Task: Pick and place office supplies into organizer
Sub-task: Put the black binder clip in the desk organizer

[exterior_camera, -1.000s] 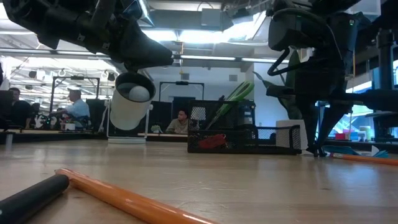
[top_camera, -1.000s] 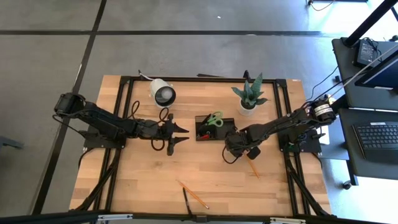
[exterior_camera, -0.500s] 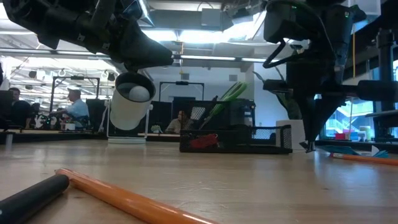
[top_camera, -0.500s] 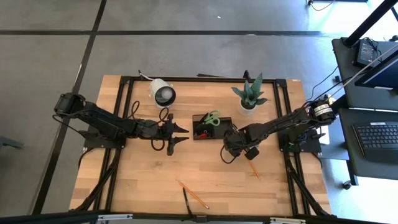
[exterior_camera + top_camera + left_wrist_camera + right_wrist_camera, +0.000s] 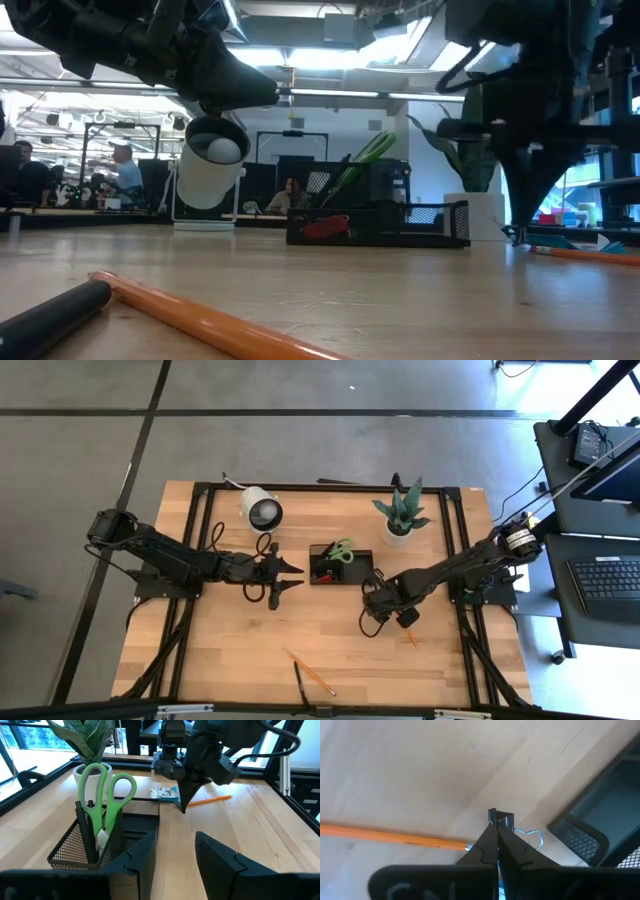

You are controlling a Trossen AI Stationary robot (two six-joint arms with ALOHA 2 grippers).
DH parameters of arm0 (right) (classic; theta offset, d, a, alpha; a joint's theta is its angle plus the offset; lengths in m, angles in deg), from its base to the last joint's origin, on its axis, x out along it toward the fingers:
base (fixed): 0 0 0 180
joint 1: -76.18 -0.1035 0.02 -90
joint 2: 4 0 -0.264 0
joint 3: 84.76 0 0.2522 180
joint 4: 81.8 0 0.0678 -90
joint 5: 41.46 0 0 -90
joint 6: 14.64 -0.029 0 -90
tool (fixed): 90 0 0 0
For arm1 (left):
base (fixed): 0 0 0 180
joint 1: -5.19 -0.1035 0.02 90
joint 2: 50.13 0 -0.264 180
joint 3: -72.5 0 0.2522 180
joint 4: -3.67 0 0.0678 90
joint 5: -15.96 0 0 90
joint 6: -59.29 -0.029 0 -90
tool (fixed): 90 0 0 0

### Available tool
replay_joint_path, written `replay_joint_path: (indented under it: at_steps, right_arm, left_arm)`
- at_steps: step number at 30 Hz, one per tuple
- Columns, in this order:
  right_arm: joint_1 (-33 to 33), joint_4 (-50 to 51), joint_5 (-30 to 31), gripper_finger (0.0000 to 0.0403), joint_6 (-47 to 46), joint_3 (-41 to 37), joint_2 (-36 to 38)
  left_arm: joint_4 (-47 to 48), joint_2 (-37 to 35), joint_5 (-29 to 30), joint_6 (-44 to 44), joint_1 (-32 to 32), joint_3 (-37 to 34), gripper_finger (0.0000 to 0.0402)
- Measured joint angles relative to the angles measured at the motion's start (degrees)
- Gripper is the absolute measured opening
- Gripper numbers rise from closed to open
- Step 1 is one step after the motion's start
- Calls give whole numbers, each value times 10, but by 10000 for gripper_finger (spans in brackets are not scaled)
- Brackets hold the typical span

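The left gripper (image 5: 290,578) waits on the left side of the table, its fingers (image 5: 220,862) released and spread with nothing between them. Just ahead of its tips sits the low black wire-mesh organizer tray (image 5: 345,563), which already holds the green-handled scissors (image 5: 107,795) standing upright in a compartment. Beyond the tray's far side, the right gripper (image 5: 372,603) points down at the wooden tabletop (image 5: 240,650). Its fingers are clenched tight, and at their very tips sits a tiny black metal binder clip (image 5: 502,816). The clip appears pinched there, its thin silver wire handle (image 5: 532,836) looping out to one side of the tips. This clip should be light and rigid, but it is small and smooth. A hold on the black folded body is likely safer than one on the springy wire, which could swivel or slip out of the fingertips. A slow, level carry would suit it, since so little of the clip sits between the pads. A corner of the organizer tray lies close beside the right gripper, so the trip to a compartment looks short. A long orange wooden pencil (image 5: 395,836) lies flat on the table just on the other side of the fingertips from the tray. It is stiff and inclined to roll, so it is best gripped across its middle. A small blue square pad (image 5: 165,793) rests on the table behind the right gripper, as the left wrist view shows.
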Motion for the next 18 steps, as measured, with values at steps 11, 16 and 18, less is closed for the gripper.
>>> replay_joint_path:
  at_steps: [11, 16, 18]
  right_arm:
    - [-11, -127, 53, 1, 13, 86, 0]
    - [7, -271, 137, 1, 13, 75, -2]
    - [16, -314, 153, 1, 11, 68, -12]
  left_arm:
    - [0, 0, 0, 0, 0, 0, 130]
    - [0, 0, 0, 0, 0, 0, 130]
    - [0, 0, 0, 0, 0, 0, 130]
